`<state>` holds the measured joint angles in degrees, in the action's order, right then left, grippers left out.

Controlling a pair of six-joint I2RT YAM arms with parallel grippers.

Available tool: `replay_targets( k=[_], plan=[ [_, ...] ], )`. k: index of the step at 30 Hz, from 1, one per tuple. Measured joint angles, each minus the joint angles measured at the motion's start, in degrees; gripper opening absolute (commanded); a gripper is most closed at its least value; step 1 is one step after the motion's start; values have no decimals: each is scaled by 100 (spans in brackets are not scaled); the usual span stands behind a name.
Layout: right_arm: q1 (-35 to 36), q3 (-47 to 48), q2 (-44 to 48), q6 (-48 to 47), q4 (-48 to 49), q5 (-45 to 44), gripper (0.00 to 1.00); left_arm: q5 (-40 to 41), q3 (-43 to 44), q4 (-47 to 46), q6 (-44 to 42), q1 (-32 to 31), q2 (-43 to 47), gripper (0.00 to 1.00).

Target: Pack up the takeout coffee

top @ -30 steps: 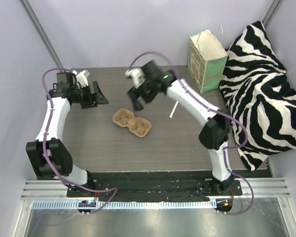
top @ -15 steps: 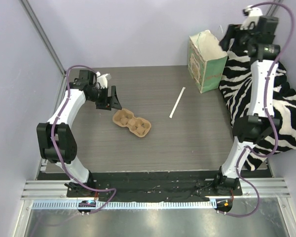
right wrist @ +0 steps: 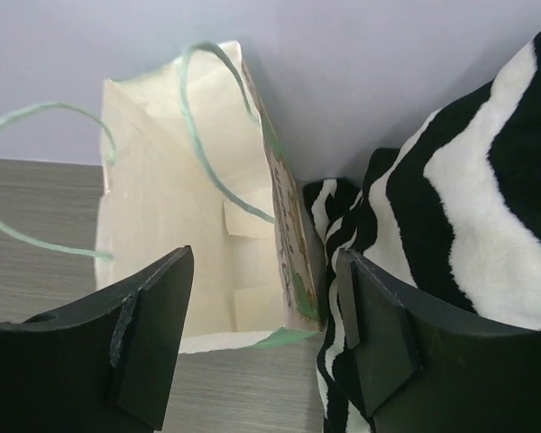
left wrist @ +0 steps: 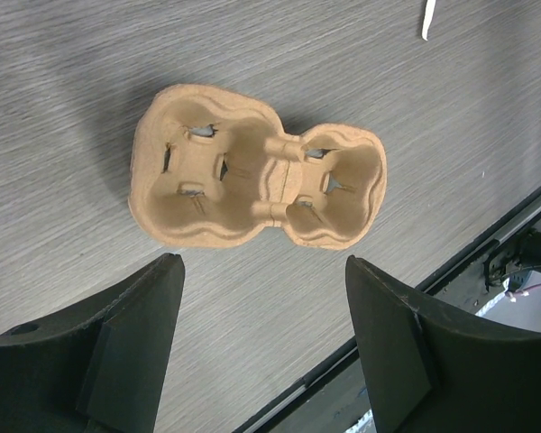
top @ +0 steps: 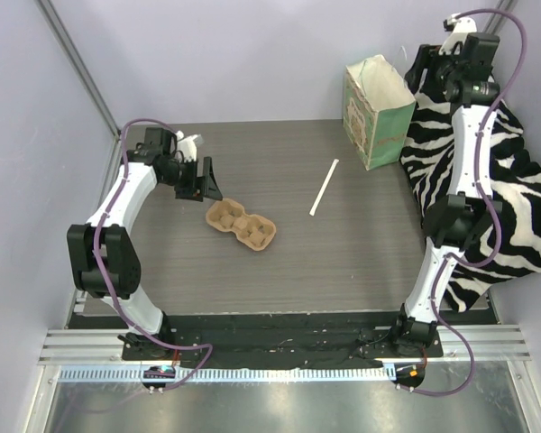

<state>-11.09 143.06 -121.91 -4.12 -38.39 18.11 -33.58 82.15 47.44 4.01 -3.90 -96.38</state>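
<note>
The takeout coffee is out of view in every frame. A brown moulded-pulp two-cup carrier [top: 242,225] [left wrist: 257,180] lies empty on the table. My left gripper [top: 203,185] [left wrist: 261,262] hovers just left of it, open, with nothing between its fingers. The mint-green paper bag [top: 379,113] [right wrist: 162,225] stands upright at the far right, its mouth open; only folded paper shows inside. My right gripper [top: 421,68] [right wrist: 263,257] is raised above the bag's right edge, open and holding nothing.
A white straw [top: 324,187] [left wrist: 428,20] lies on the table between the carrier and the bag. A zebra-striped cushion [top: 487,162] [right wrist: 469,198] presses against the bag's right side. Walls close off the back and sides.
The right arm swung from over the table's middle up to the bag at the far right. The left gripper moved right, closer to the carrier. Only the left one has held still for the last half second.
</note>
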Motion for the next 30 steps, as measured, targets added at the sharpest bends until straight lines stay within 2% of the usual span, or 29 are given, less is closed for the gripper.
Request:
replay_targets(
  k=[4, 7, 10, 13, 14, 16, 23, 30],
  plan=[
    [0, -2, -323, -13, -9, -2, 70, 13, 0, 0, 0, 0, 0, 77],
    [0, -4, -522, -48, -22, -33, 63, 15, 0, 2, 0, 0, 0, 77],
    [4, -17, -640, -105, -44, -44, 50, 20, 0, 7, 0, 0, 0, 77],
    [28, -66, -651, -164, -92, -11, 28, 59, 0, 17, 0, 0, 0, 77],
    [44, -72, -651, -177, -94, 7, 15, 63, 0, 26, 0, 0, 0, 77],
    [83, -127, -636, -221, -90, 50, 1, 70, 4, 44, 0, 0, -2, 77],
    [262, -306, -439, 39, -269, 313, 1, 210, 129, 195, -4, 0, -17, 77],
    [367, -931, 660, 922, -337, 1036, 1, 258, 173, 214, 7, 2, 0, 77]
  ],
)
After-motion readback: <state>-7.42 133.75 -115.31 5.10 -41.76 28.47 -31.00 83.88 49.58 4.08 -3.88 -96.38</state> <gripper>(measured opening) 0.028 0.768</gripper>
